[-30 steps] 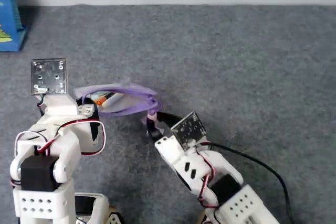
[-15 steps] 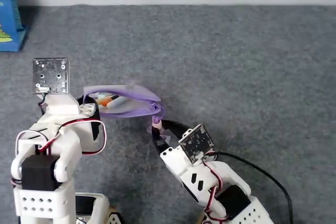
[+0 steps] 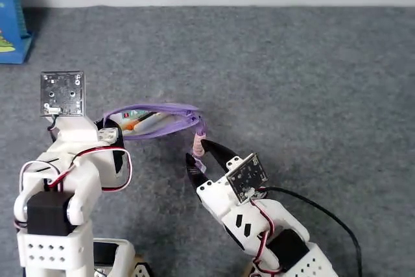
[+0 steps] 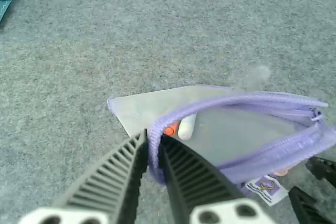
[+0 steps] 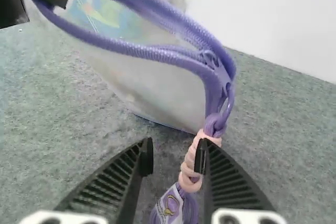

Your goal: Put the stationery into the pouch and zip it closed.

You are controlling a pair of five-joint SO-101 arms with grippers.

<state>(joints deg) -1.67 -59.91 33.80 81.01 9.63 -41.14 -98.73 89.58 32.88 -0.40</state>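
The clear pouch (image 3: 155, 124) with a purple zipper is held up above the grey mat, its mouth partly open. Orange and white stationery (image 4: 177, 127) rests inside it. My left gripper (image 4: 152, 142) is shut on the purple zipper edge at the pouch's (image 4: 236, 129) left end, seen from above beside the pouch as the left gripper (image 3: 107, 128). My right gripper (image 3: 197, 151) stands open at the pouch's right end. The pink pull cord (image 5: 191, 169) hangs from the zipper slider (image 5: 220, 74) between the right gripper's (image 5: 172, 153) fingers, close against one of them.
A blue box (image 3: 10, 21) stands at the back left corner by the white wall. Grey mat (image 3: 311, 82) stretches open to the right and behind the pouch. A purple tag (image 4: 265, 187) hangs at the cord's end.
My right gripper has opened its fingers. The pouch mouth has narrowed. The left arm has stayed put.
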